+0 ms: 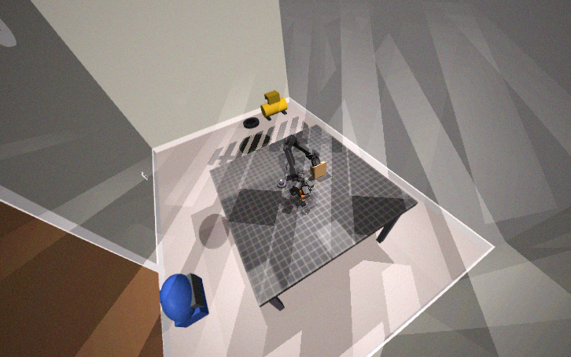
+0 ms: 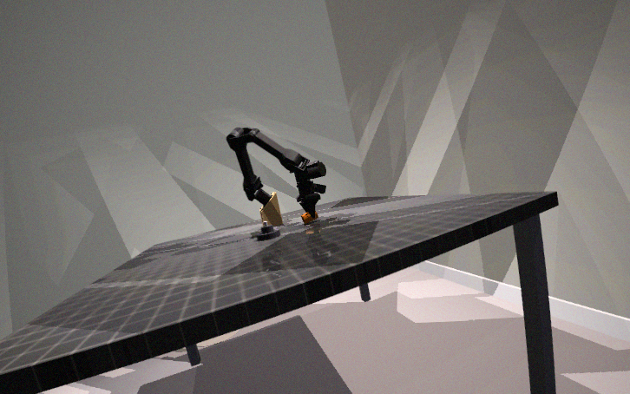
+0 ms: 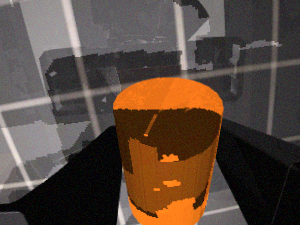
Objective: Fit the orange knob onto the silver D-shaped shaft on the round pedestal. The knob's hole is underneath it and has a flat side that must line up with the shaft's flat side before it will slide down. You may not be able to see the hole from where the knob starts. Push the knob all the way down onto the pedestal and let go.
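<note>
Gripper of mine, the black parallel-jaw one, is clamped on the smooth orange cylindrical knob, one dark finger pressed to each curved flank. In the exterior view I hang steeply over the dark gridded glossy table top, with the knob at or just above the surface; I cannot tell whether it has left the table. The round dark pedestal with its short silver D-shaped shaft stands near, at about nine o'clock from the knob in that view, apart from it. The knob's long axis runs from twelve to six o'clock in the wrist view, across the line between my fingers, and the flat end I see points toward twelve; that face looks closed, so I judge the hole to be at the far end, out of sight. That is my first worry: I do not know which way the flat side of the hole faces, so I could bring the knob down misaligned and jam it on the shaft's top rather than seat it. The second is the grip itself, since smooth round sides between two flat fingers may let the knob roll or slip as I turn it upright. A tan wedge-shaped block beside the arm's base sits just behind the pedestal, and a careless swing could brush it.
</note>
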### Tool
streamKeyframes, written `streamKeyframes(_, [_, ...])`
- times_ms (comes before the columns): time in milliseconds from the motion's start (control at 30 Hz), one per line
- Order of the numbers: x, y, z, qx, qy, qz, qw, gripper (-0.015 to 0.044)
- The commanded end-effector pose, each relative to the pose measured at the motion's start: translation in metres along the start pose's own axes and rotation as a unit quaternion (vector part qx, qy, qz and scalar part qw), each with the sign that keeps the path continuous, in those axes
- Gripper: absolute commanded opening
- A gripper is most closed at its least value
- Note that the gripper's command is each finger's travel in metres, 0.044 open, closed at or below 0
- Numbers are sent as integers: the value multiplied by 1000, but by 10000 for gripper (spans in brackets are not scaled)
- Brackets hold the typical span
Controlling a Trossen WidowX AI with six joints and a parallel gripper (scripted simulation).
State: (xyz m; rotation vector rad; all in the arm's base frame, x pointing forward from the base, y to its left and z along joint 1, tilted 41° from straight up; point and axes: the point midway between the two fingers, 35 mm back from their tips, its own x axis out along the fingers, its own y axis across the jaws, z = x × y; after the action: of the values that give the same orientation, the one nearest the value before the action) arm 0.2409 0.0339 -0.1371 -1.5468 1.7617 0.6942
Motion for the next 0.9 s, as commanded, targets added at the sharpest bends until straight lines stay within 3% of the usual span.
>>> streamKeyframes(0, [-2,0,-4,-2,-34,1,999,179])
streamKeyframes(867, [-10,0,-32,-3,-255,3,967,179])
